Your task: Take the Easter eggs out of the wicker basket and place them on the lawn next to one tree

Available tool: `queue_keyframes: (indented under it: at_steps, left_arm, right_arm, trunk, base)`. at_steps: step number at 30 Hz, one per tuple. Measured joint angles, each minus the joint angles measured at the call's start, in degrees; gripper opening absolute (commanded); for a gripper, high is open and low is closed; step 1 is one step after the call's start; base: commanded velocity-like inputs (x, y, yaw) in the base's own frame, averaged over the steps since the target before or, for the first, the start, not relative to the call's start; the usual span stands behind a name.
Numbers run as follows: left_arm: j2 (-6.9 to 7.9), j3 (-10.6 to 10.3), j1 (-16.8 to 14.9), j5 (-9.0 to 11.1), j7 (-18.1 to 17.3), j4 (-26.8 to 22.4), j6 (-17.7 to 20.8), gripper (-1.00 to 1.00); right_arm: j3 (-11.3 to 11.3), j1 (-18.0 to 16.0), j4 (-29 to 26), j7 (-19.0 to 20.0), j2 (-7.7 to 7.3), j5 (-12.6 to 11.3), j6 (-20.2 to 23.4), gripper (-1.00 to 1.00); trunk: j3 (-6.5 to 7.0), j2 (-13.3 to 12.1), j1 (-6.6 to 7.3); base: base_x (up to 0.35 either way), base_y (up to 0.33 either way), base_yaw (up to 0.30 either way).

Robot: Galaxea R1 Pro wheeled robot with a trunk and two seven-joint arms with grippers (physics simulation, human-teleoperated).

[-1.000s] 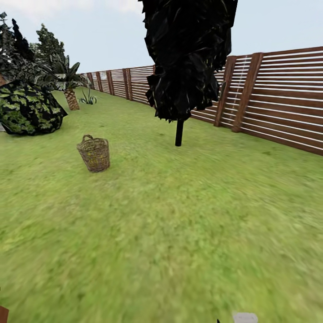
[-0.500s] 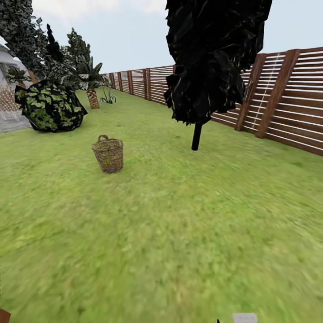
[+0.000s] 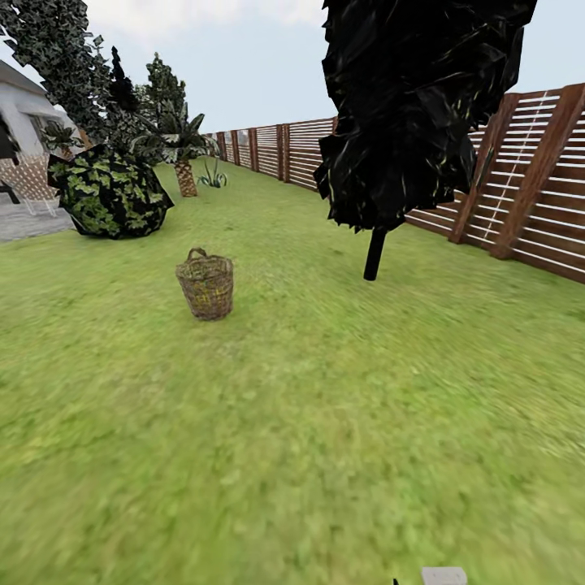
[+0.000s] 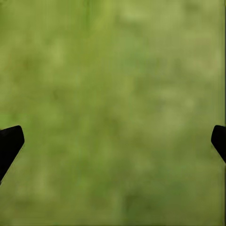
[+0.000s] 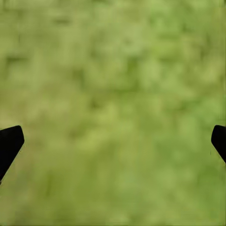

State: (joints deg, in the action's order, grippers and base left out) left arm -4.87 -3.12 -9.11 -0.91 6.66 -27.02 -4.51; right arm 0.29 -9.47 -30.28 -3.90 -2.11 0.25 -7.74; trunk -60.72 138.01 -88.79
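Observation:
The wicker basket [image 3: 205,285] stands upright on the lawn [image 3: 309,422], left of centre and some way ahead in the head view. Its weave is see-through, but I cannot make out the Easter eggs inside it. At the upper left rise the dark, green-white mottled leaves of a tree [image 3: 50,39]; its trunk is hidden. My left gripper [image 4: 113,141] hangs open over bare grass, black fingertips [image 4: 9,143] far apart with nothing between them. My right gripper [image 5: 113,141] is open over grass in the same way.
A black-trunked dark tree [image 3: 374,253] stands right of the basket. A brown slat fence [image 3: 528,187] runs along the right side. A round mottled bush [image 3: 110,193], a palm [image 3: 186,175] and a white house [image 3: 24,106] lie at the far left.
The whole head view has shifted: basket, black tree and fence slid right in the picture and look slightly nearer, and the white house came into view. The things themselves have not moved.

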Motion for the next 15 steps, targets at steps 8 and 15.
queue_keyframes:
  at_steps: [8, 15]
  left_arm:
    - [-0.01, -0.2, 0.0, 0.0, 0.0, 0.0, 0.0, 1.0]
    - [-0.01, -2.0, 0.0, 0.0, 0.0, 0.0, 0.0, 1.0]
  right_arm:
    - [0.0, 0.0, 0.0, 0.0, 0.0, 0.0, 0.0, 1.0]
    - [-0.1, 0.0, 0.0, 0.0, 0.0, 0.0, 0.0, 1.0]
  trunk:
    - [0.0, 0.0, 0.0]
    - [0.0, 0.0, 0.0]
  base:
    - [0.323, -0.151, 0.0]
    - [0.31, -0.176, 0.0]
